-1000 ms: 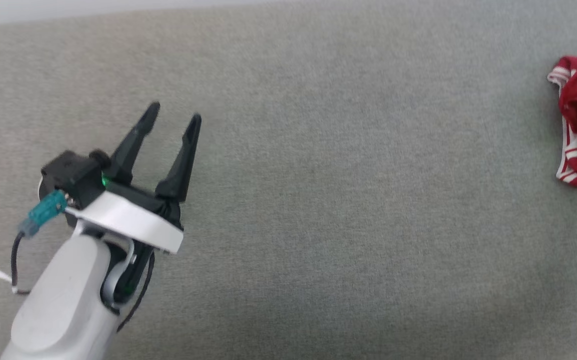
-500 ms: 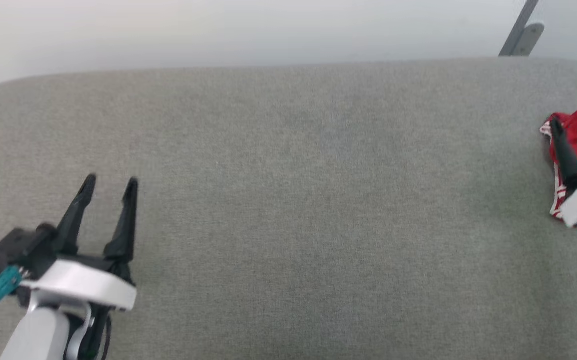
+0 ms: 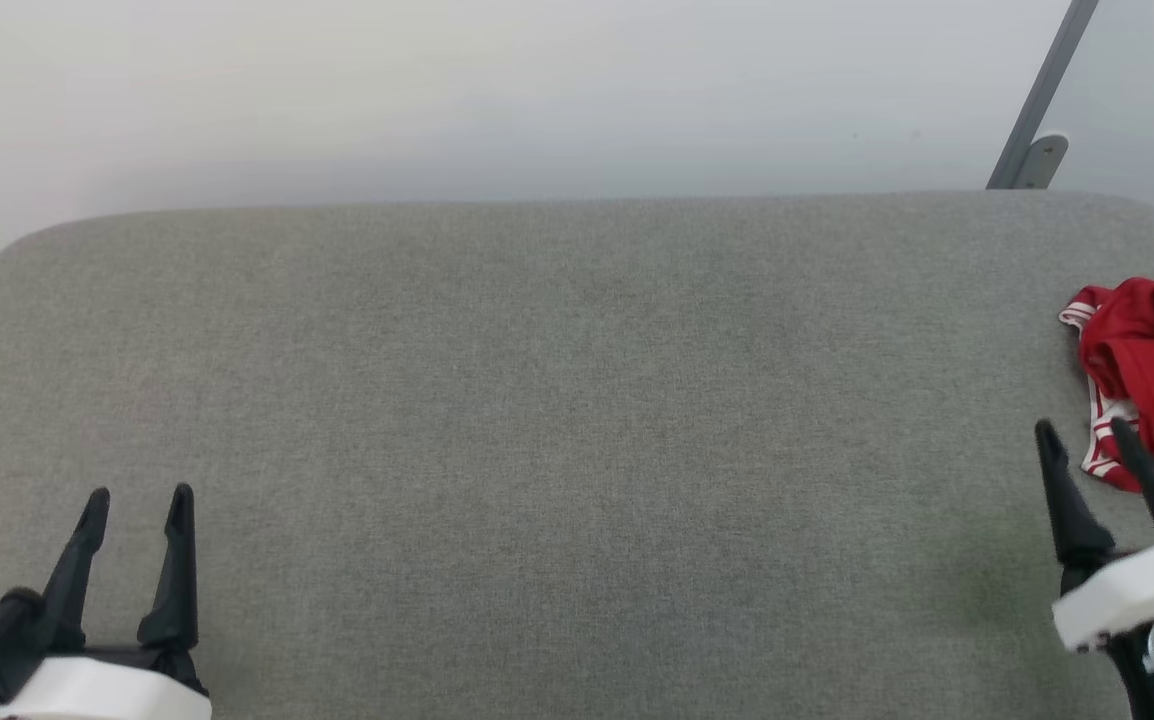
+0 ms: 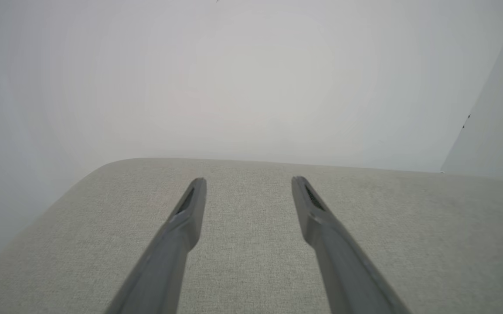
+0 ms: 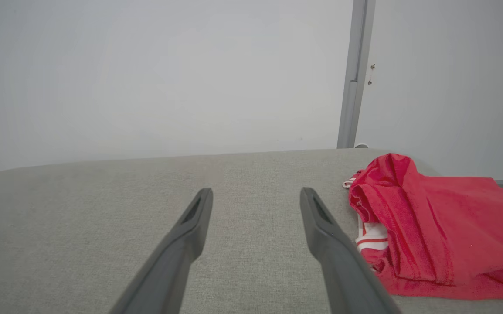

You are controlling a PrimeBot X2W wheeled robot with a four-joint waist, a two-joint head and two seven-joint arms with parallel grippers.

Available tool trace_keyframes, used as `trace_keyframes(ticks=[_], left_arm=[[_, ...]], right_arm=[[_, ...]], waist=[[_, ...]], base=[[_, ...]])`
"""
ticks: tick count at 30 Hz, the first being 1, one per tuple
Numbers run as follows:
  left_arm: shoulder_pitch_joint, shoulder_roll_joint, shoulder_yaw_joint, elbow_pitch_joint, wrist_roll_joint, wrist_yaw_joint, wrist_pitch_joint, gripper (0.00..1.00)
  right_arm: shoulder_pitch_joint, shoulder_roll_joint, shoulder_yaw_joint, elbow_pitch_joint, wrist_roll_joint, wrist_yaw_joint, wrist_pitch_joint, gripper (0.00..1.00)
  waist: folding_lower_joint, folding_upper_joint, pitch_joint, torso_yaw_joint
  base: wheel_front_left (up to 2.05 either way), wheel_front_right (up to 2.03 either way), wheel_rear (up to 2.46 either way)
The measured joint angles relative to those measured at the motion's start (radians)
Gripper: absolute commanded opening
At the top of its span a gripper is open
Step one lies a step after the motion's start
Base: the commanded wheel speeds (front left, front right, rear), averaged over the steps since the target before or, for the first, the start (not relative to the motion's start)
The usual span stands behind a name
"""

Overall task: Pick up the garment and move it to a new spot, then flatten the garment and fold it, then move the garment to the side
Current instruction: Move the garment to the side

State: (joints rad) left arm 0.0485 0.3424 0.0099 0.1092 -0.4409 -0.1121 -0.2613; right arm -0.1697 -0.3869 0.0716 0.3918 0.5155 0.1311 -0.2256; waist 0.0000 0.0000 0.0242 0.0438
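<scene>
Rightward, crumpled red garment [image 3: 1152, 370], striped trim, on woven grey surface [image 3: 577, 400]; left gripper [image 3: 138, 494] and right gripper [image 3: 1083, 430] spread wide, empty; pale wall [image 3: 537, 90] behind.

A grey fabric surface [image 3: 577, 400] with rounded far corners spreads across the head view, its weave fine and plain. Behind it rises a bare white wall [image 3: 497, 90], evenly and softly lit, without hard shadows. At the far right a slim grey post [image 3: 1042, 95] stands against the wall, a small pale bracket [image 3: 1042, 155] at its foot. Beyond the post lies another pale panel [image 5: 443, 87].
</scene>
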Motion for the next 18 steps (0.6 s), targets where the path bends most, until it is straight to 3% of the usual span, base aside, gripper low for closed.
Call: trace_keyframes(ticks=[18], left_arm=[[0.087, -0.052, 0.055, -0.001, 0.027, -0.016, 0.0, 1.0]], right_arm=[[0.182, 0.077, -0.11, -0.13, -0.078, 0.0, -0.023, 1.0]], waist=[[0.0, 0.0001, -0.042, 0.002]], base=[[0.0, 0.0, 0.0]])
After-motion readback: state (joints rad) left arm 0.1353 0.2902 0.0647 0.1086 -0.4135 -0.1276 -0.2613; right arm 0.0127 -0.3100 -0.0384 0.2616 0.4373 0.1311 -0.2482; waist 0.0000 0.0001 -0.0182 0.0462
